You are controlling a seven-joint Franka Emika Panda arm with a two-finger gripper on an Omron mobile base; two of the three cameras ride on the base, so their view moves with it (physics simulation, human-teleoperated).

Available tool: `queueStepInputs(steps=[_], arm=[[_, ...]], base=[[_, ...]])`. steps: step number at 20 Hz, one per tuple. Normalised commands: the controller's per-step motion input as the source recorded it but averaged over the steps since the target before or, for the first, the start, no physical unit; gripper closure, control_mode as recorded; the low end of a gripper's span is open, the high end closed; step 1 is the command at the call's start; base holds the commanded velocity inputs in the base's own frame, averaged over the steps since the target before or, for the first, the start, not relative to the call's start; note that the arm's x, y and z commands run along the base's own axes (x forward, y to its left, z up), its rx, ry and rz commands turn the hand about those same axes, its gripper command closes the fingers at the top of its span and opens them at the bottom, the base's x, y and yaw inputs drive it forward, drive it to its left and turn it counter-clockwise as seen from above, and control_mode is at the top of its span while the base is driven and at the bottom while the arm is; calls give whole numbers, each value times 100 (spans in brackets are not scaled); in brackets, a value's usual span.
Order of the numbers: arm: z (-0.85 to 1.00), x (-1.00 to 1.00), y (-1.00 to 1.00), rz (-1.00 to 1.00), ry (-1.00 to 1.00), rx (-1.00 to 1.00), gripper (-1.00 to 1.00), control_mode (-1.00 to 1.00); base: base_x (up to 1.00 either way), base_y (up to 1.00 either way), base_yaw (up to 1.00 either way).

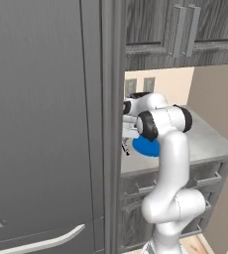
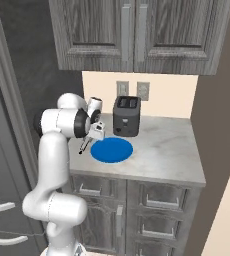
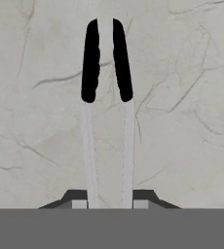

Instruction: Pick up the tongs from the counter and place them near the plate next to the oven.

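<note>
Hand view: tool (image 3: 108, 204) grips tongs (image 3: 107, 73) (fingertips barely visible).

1. My arm (image 2: 54, 160) is built of glossy white, rounded links, thick and tube-like, with smooth curved shells.
2. I see dark, nearly black rings at the joints; one sits like a wide band at the elbow (image 1: 146, 125), another on the far side of the same link.
3. The lowest link swells into a fat, bulbous white segment (image 1: 173, 206) above the base.
4. The wrist ends in a small pale grey block carrying my tool (image 2: 89, 139).
5. From the hand camera, my tool (image 3: 106, 203) shows two small dark fingertips with light grey square pads on their inner faces.
</note>
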Motion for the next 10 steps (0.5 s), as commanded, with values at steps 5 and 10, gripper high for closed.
queueStepInputs(steps=[5,10], arm=[[-15,14,25,-6,0,0,-100,-100],[0,-15,1,-7,-1,0,-100,-100]], base=[[0,0,0],[0,0,0]])
